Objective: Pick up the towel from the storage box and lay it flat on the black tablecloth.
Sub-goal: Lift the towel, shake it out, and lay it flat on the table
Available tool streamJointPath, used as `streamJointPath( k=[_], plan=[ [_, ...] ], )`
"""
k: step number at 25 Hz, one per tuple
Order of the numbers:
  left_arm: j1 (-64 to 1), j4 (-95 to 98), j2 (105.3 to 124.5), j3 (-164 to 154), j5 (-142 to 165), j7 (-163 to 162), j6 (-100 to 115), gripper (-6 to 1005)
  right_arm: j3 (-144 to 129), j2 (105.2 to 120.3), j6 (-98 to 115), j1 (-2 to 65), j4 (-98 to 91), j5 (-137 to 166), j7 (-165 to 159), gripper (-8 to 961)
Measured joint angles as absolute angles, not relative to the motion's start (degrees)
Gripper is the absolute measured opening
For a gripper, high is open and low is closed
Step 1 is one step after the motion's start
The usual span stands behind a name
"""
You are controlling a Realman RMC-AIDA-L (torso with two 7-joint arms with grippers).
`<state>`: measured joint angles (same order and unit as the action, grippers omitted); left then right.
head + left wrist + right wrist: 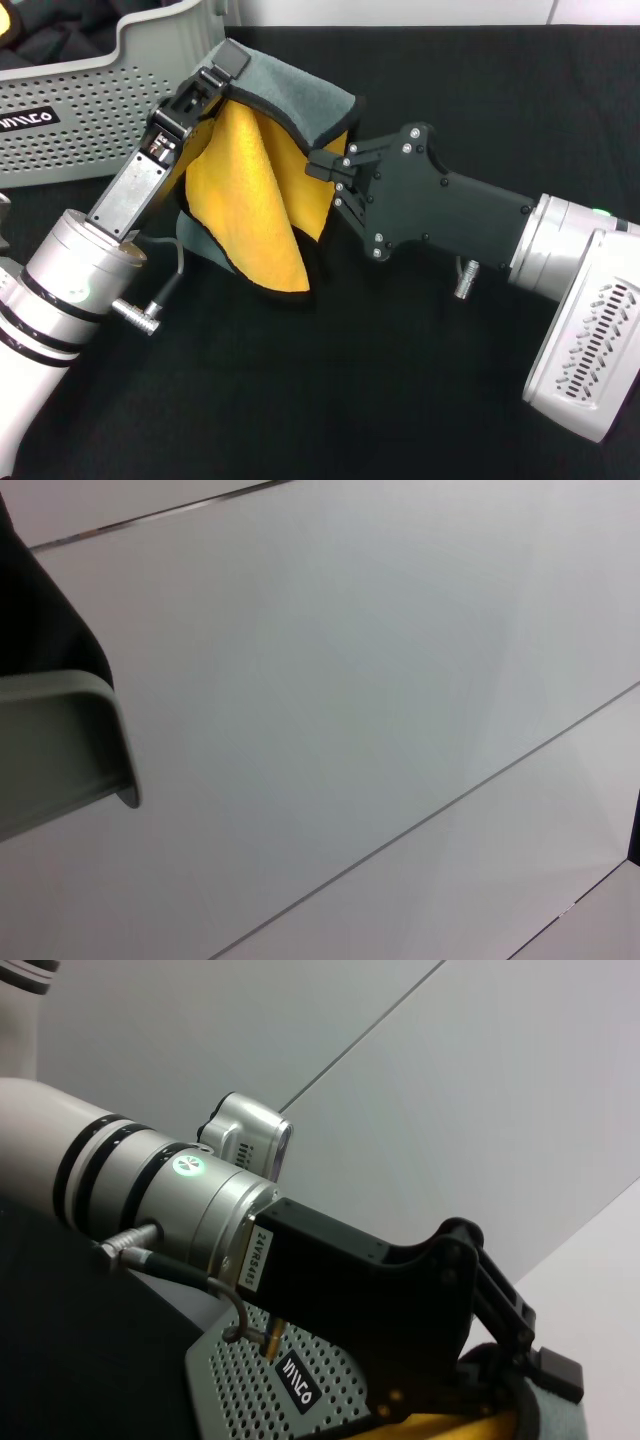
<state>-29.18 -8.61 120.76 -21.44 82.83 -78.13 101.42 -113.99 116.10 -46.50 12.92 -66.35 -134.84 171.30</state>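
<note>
White lettering on the storage box's (250,1385) black label (297,1385) is too stylised to read; the gripper's small tag (262,1253) is illegible

The box (100,100) is set at the far left corner of the tablecloth (400,400). The towel (260,190) is held above the cloth, just right of the box, by the left gripper (225,65) at its far top edge, with the right gripper (325,165) at its right edge.

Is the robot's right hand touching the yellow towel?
Touching. In the head view the right gripper is against the towel at its side edge, with no gap between them.
</note>
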Motion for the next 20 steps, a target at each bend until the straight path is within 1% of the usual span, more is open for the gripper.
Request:
streamJointPath(
  k=[2,13,20],
  plan=[
    [-29.18,-8.61,120.76,-21.44,82.82,-78.14,101.42,15,-113.99,116.10,-46.64,12.77,-66.22,-134.87,171.30,16],
    [-29.73,-8.61,120.76,-21.45,82.73,-78.13,101.42,15,-112.52,116.19,-46.77,14.23,-65.09,-134.91,171.43,148],
    [-29.87,-8.61,120.76,-21.45,82.70,-78.14,101.42,15,-111.57,116.24,-46.90,18.41,-61.74,-135.85,171.43,431]
  ],
)
